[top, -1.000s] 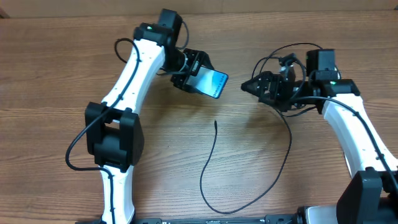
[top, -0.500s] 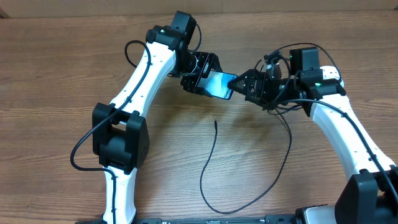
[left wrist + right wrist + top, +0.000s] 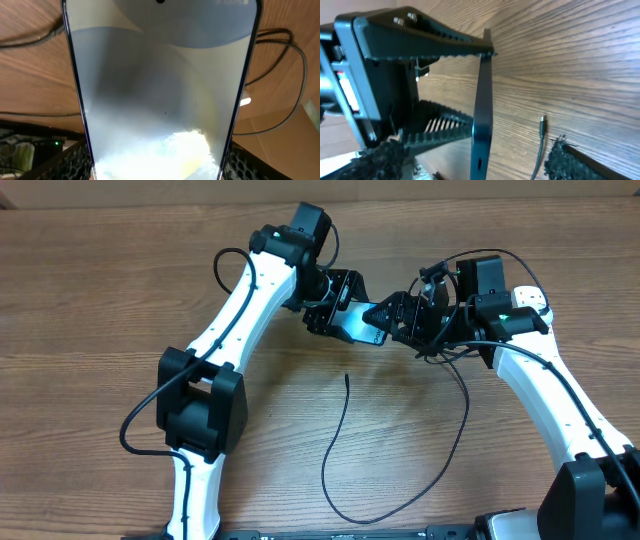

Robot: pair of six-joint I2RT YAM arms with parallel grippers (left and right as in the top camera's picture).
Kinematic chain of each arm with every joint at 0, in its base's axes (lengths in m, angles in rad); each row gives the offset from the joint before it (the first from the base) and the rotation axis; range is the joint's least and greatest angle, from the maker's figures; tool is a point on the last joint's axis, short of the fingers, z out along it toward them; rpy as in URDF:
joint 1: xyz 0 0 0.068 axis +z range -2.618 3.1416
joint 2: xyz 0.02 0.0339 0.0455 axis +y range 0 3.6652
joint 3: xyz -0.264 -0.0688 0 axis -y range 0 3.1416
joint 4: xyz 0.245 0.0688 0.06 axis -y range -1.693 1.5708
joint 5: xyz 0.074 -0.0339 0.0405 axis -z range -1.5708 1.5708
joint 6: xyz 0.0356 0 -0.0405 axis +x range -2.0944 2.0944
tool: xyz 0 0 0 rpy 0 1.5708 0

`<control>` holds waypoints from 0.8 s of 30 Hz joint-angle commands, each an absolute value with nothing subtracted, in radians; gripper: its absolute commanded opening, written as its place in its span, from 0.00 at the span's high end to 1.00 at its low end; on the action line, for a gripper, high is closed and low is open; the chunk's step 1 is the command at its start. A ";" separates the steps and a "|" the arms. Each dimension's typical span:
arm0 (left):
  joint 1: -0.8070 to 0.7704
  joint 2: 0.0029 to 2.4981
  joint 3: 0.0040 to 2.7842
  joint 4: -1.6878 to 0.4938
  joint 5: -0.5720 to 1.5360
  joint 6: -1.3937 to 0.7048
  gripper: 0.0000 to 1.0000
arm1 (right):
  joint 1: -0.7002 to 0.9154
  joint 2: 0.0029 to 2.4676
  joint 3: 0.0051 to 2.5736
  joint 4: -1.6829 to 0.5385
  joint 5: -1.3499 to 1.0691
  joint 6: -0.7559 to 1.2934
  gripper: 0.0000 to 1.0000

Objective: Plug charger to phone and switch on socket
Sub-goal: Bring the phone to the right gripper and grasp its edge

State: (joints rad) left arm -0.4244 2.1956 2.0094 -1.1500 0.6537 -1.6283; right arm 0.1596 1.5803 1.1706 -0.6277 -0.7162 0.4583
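Both arms have closed toward the middle of the table [image 3: 90, 330] since a second ago, so the right gripper [image 3: 386, 314] now meets the right end of the phone [image 3: 358, 328], where a small gap showed before; the charger [image 3: 334, 432] has not shifted. No brand or label can be read. The left wrist camera shows only a faint pale mark at the top right of the glass, too blurred to make out, and a small round camera hole at the top edge. That view is filled by the phone [image 3: 160, 100], its screen a smooth pale grey-blue with bright glare low down and a thin dark rim. The left gripper [image 3: 343, 312] is clamped on the phone, one black cross-hatched pad [image 3: 75, 161] at each lower corner. The right wrist camera alone shows the phone [image 3: 481, 100] edge-on, a slim dark slab held above the wood between two ridged black fingers [image 3: 427, 42], with a small slot in its near end. The right gripper's own rough pads [image 3: 382, 161] stand spread wide on either side of that end; contact cannot be judged. The connector tip [image 3: 542, 120] lies loose on the grained wood, apart from the phone. From overhead the thin black cable runs down from that tip, curves near the front edge and rises toward the right arm.
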 commanded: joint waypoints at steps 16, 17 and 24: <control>-0.479 2.196 2.040 -1.110 0.711 -1.710 0.96 | 0.163 1.578 1.198 -0.635 -0.644 0.472 0.60; -0.482 2.196 2.040 -1.109 0.712 -1.712 0.96 | 0.163 1.578 1.198 -0.636 -0.644 0.472 0.61; -0.496 2.196 2.040 -1.082 0.732 -1.723 0.96 | 0.163 1.578 1.198 -0.637 -0.644 0.472 0.69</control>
State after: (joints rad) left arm -0.4862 2.1956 2.0094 -1.0924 0.6838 -1.7012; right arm 0.1596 1.5803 1.1706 -0.6399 -0.6506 0.4736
